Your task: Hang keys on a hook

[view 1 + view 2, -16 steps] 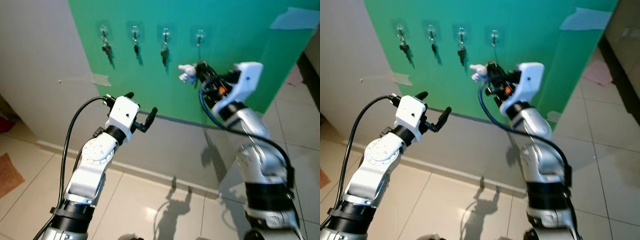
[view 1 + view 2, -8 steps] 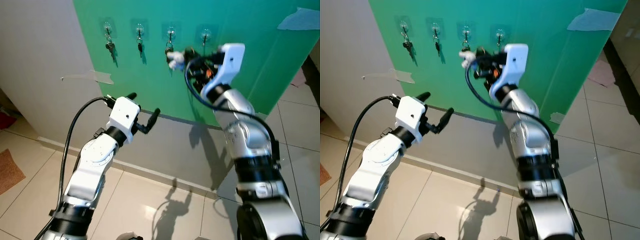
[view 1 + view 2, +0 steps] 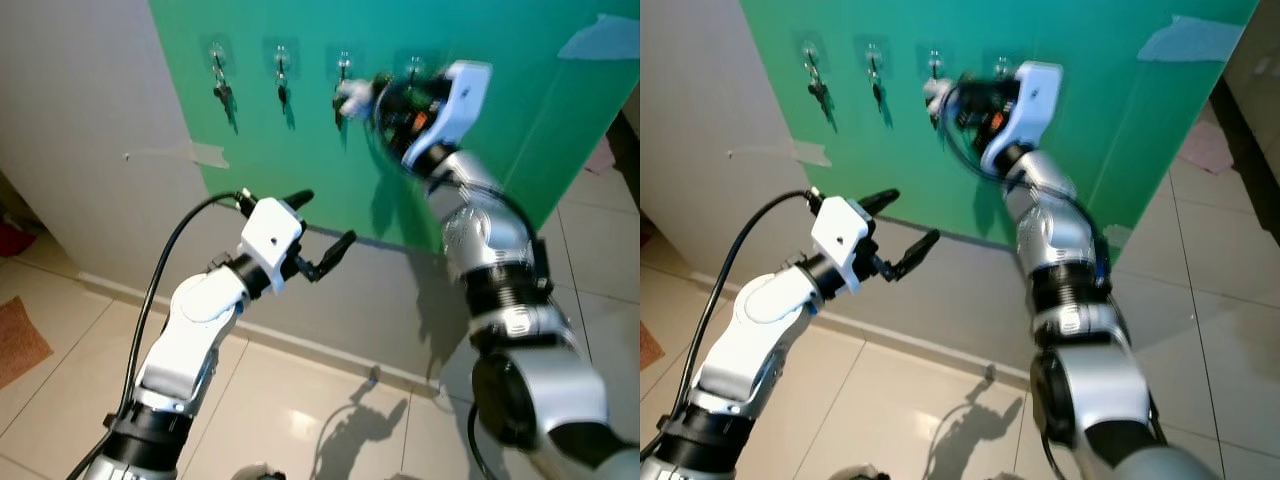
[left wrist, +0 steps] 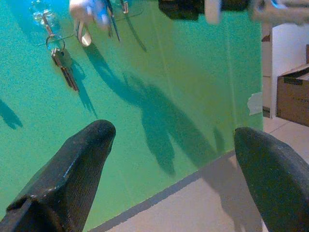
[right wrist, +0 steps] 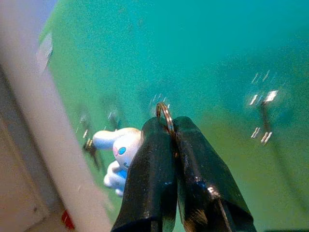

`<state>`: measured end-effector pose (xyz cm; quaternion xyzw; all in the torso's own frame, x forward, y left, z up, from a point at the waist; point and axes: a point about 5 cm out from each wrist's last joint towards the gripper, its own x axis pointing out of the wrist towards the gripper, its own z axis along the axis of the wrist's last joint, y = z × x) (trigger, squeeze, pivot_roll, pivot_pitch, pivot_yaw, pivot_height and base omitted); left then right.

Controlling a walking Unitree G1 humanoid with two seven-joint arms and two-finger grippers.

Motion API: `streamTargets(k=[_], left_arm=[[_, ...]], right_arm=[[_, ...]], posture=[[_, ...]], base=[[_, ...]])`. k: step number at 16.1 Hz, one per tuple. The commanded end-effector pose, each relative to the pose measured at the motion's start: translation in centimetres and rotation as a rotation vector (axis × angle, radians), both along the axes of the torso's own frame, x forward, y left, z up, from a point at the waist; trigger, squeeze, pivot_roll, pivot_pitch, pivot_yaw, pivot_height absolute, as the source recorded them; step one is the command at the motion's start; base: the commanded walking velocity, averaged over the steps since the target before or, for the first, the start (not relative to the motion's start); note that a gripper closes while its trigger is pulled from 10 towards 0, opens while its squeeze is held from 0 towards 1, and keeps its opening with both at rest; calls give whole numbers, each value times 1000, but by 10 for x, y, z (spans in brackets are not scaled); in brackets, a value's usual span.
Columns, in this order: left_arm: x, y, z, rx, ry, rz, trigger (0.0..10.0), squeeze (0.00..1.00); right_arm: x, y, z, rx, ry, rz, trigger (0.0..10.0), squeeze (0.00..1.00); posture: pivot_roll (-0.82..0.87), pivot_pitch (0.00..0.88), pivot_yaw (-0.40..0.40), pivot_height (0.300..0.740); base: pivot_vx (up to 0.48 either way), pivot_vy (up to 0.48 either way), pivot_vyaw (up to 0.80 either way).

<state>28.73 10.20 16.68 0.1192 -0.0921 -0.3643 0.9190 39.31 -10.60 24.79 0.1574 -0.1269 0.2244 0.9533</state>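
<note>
Beyond the right claw [image 5: 169,133], a green board [image 3: 480,120] is standing over a tiled floor [image 3: 300,400]; its wrist view is showing fingers pinching the keys' ring [image 5: 164,114], while the left claw [image 3: 318,232] is hovering spread.

A green board [image 3: 300,120] leaned against a pale grey wall [image 3: 80,140] above glossy beige floor tiles [image 3: 290,400].

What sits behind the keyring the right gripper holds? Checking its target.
Behind the keyring, pinched by the right gripper, is the green board with blurred hooks. The rightmost hook is free.
</note>
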Motion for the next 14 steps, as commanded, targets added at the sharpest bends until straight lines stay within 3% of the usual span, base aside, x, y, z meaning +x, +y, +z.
streamTargets(k=[1,5,6,9,12,14], left_arm=[[0,-2,2,2,-7,-20,10000,0],[-1,-1,1,5,-2,-28,10000,0],[0,-1,1,7,-2,-32,10000,0],[0,-2,1,8,0,-41,10000,0],[0,-3,1,12,3,-47,10000,0],[0,-3,1,14,1,-50,10000,0]], right_arm=[[3,-5,8,22,-18,-26,10000,0],[10,-12,-3,43,63,-53,10000,0],[11,-10,-26,-27,192,-41,10000,0],[8,-13,-51,-48,298,-52,10000,0],[9,-16,-52,-15,305,-62,10000,0],[8,-13,-36,42,222,2,10000,0]], posture=[[-30,0,19,718],[-28,0,21,718],[-31,0,23,718],[-34,0,29,718],[-36,0,33,718],[-34,0,33,718]], base=[[0,0,0],[0,0,0],[0,0,0],[0,0,0],[0,0,0],[0,0,0]])
